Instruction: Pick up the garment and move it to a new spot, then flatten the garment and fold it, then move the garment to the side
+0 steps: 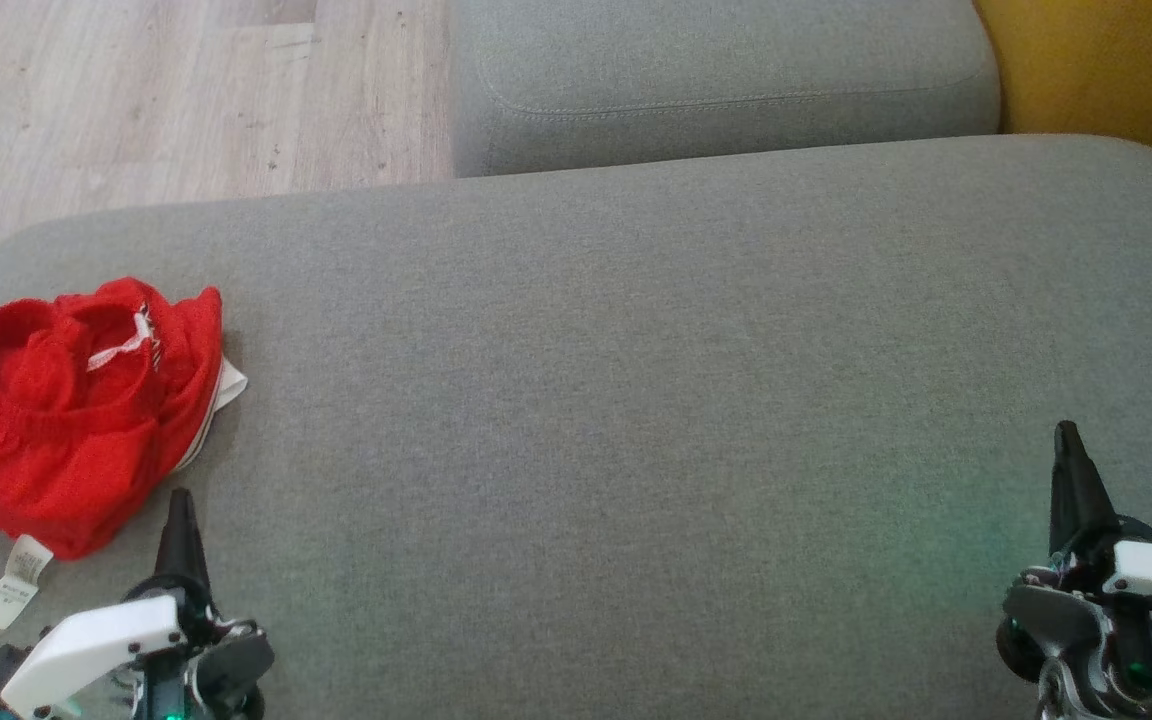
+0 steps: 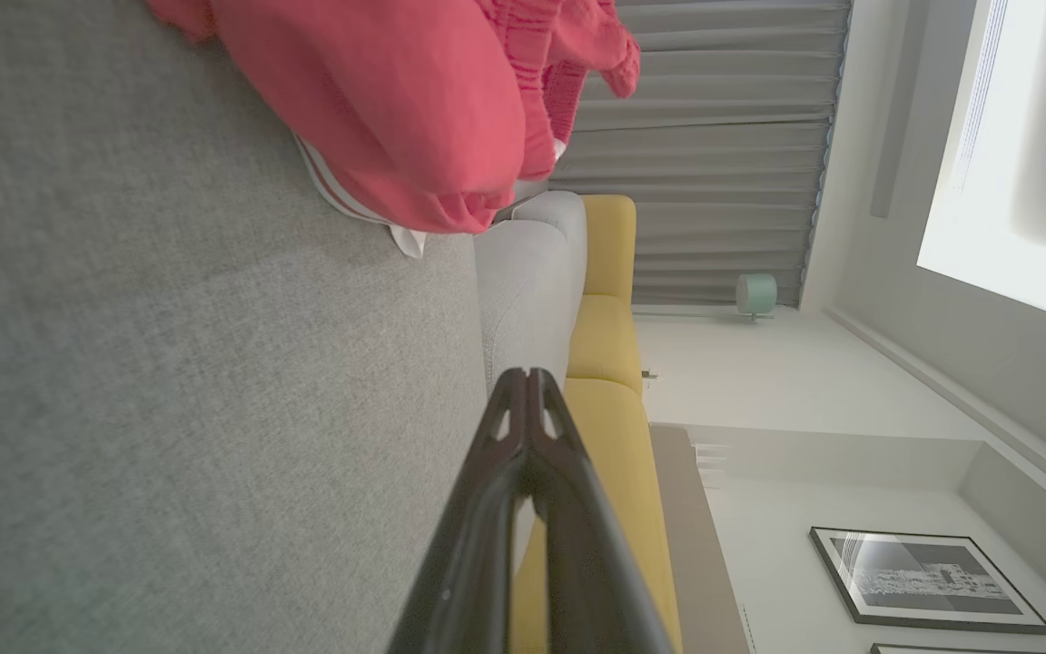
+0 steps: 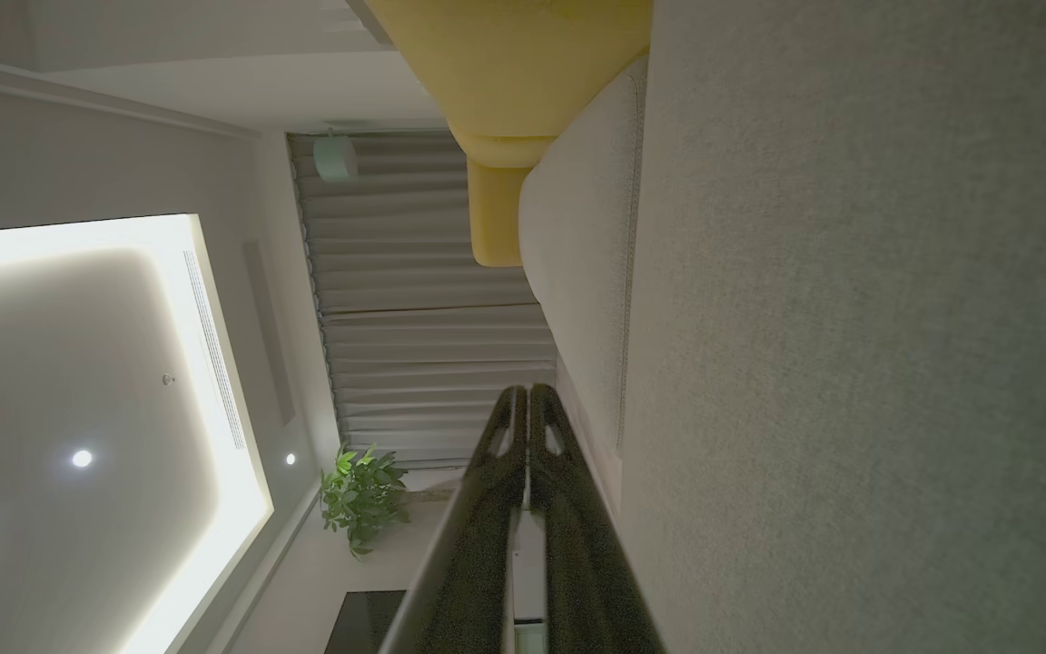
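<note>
The garment (image 1: pixel 66 410) is a crumpled red piece with white stripes and a white label, lying at the left end of the grey sofa seat (image 1: pixel 636 400). In the left wrist view the garment (image 2: pixel 396 100) fills the upper part of the picture. My left gripper (image 1: pixel 179 500) is shut and empty, its tip just right of the garment's near edge. In its own view the left gripper (image 2: pixel 527 374) has its fingers pressed together. My right gripper (image 1: pixel 1066 432) is shut and empty at the far right, over bare cushion, and its own view shows the right gripper (image 3: pixel 527 391) closed too.
A second grey cushion (image 1: pixel 726 80) sits beyond the seat, with a yellow sofa part (image 1: pixel 1106 70) at the upper right. Wooden floor (image 1: pixel 166 100) lies past the seat's left edge. Wide bare fabric stretches between the two grippers.
</note>
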You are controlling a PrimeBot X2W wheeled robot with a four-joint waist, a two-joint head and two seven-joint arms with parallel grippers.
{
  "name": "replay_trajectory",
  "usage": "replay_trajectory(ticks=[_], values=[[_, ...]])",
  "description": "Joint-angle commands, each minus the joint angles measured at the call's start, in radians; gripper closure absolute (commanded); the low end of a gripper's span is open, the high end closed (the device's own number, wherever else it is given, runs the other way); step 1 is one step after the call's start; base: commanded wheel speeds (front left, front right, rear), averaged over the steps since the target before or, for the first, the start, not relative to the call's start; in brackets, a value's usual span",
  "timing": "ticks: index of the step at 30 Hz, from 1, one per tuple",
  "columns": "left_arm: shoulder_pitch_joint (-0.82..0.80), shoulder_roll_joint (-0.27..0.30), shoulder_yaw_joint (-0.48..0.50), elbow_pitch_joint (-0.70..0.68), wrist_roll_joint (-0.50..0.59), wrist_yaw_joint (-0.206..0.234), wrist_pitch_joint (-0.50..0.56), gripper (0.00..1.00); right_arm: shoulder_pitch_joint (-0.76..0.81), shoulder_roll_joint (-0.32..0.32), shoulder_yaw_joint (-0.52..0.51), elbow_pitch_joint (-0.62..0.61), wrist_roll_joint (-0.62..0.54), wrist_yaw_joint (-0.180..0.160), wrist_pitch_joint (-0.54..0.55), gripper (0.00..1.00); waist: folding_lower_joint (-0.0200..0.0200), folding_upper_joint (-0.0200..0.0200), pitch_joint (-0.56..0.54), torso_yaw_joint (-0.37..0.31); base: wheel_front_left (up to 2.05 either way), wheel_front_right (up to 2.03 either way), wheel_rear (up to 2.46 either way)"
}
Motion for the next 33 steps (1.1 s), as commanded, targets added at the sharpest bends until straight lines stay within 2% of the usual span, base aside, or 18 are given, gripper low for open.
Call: replay_trajectory(ticks=[1,33], values=[[-0.051,0.005,0.04,-0.029,0.009,-0.007,0.007,1.0,-0.054,-0.004,0.021,-0.031,-0.002,-0.001,0.006,1.0,0.0,0.0,0.0,0.0,0.0,0.0,0.0],[-0.051,0.005,0.04,-0.029,0.009,-0.007,0.007,1.0,-0.054,-0.004,0.021,-0.031,-0.002,-0.001,0.006,1.0,0.0,0.0,0.0,0.0,0.0,0.0,0.0]])
